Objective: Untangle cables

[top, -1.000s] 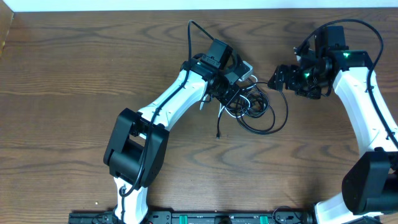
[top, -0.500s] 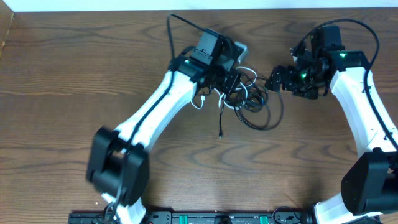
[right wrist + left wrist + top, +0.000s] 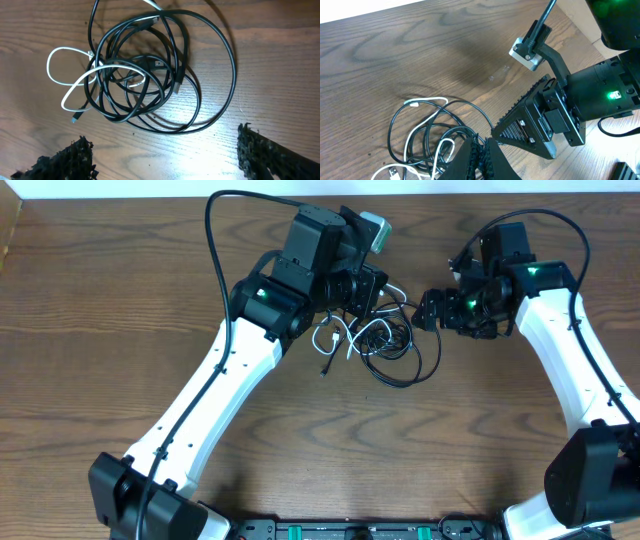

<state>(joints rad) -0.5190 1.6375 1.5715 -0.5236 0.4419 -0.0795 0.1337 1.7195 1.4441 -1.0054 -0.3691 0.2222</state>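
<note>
The cables [image 3: 388,345] lie tangled in the middle of the wooden table, black loops with one white cord [image 3: 328,338] trailing left. My left gripper [image 3: 370,295] hangs over the clump's upper left edge. In the left wrist view its jaws [image 3: 482,152] are pressed together, with a black strand of the cables [image 3: 427,132] running into their tips. My right gripper [image 3: 428,310] hovers just right of the clump, open. In the right wrist view its fingers [image 3: 165,145] stand wide apart with bare wood between them, and the cables [image 3: 145,75] lie ahead, untouched.
A thick black arm wire [image 3: 213,220] arcs above my left arm, and another [image 3: 560,225] loops over my right arm. The table's far edge [image 3: 150,198] runs along the top. The arm bases and a rail [image 3: 350,530] occupy the near edge.
My left arm has swung up, and the cable clump has shifted slightly left, the white cord spreading out leftward. My right gripper has crept slightly left, staying open.
</note>
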